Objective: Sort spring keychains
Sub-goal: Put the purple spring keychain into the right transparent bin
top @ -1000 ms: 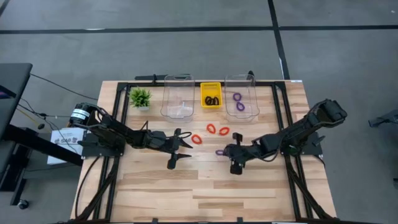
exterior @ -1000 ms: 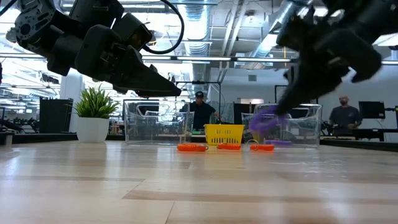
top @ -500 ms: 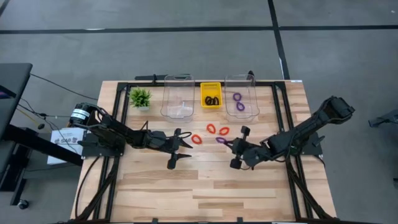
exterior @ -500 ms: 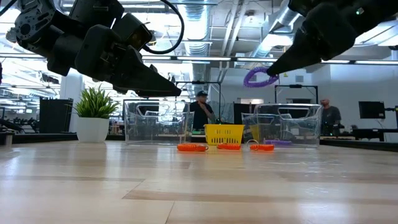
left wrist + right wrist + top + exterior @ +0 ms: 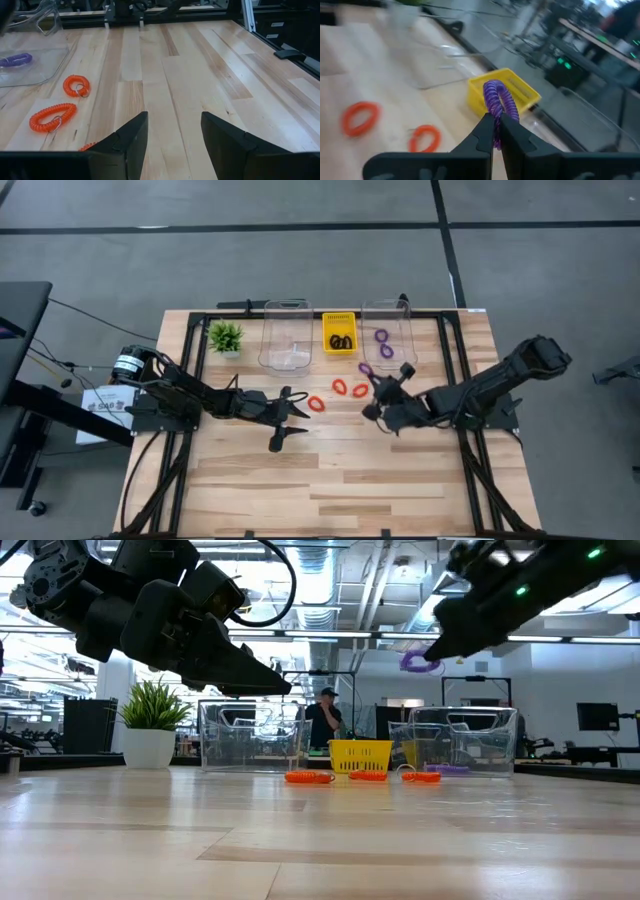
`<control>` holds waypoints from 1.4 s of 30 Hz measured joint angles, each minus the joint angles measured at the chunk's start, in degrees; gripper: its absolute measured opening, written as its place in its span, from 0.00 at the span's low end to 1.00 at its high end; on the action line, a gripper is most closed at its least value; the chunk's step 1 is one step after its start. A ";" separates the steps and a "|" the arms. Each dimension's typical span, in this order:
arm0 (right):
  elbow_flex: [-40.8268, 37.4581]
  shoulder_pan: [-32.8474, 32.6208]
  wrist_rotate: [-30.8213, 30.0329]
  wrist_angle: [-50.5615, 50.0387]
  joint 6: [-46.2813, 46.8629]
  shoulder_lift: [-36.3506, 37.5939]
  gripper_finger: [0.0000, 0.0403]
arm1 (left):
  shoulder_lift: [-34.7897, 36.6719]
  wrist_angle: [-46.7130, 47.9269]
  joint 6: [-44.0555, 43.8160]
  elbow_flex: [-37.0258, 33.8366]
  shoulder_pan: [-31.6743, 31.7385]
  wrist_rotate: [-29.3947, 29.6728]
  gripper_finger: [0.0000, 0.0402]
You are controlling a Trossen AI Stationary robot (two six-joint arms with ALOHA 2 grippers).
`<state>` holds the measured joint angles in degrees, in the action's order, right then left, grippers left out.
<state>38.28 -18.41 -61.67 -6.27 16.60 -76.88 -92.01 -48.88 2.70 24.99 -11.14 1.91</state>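
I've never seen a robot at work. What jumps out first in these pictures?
The right gripper pinches a purple coiled keychain in the air, just short of the clear bin that already holds two purple ones. Three red keychains lie mid-table, and the left gripper waits open beside them.

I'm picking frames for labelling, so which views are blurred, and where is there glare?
Right wrist view: background smeared, though the purple keychain in the right gripper stays crisp. Low view: bright ceiling lights behind, the arms dark against them, the right gripper soft. Left wrist view: sharp, with sheen on the table. High view: evenly lit.
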 joint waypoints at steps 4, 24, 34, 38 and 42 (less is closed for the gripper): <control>0.00 4.80 -0.02 -1.02 3.12 -0.02 0.02 | 0.00 0.01 0.00 0.00 0.00 0.00 0.45; 0.00 31.32 33.08 -1.51 -0.06 11.01 0.02 | 0.00 0.02 0.00 0.00 -0.01 0.00 0.45; 0.00 44.85 46.73 -10.14 1.85 8.29 0.03 | 0.00 0.02 0.00 0.00 0.00 0.00 0.45; 0.00 45.28 46.83 -10.04 1.86 7.15 0.04 | 0.00 0.02 0.00 0.00 -0.01 0.00 0.45; 0.00 44.43 46.84 -10.01 1.86 7.15 0.06 | 0.00 0.02 0.00 0.00 0.00 0.00 0.45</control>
<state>38.28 26.02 -14.83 -16.28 18.46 -69.73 -92.01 -48.86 2.70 24.99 -11.14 1.91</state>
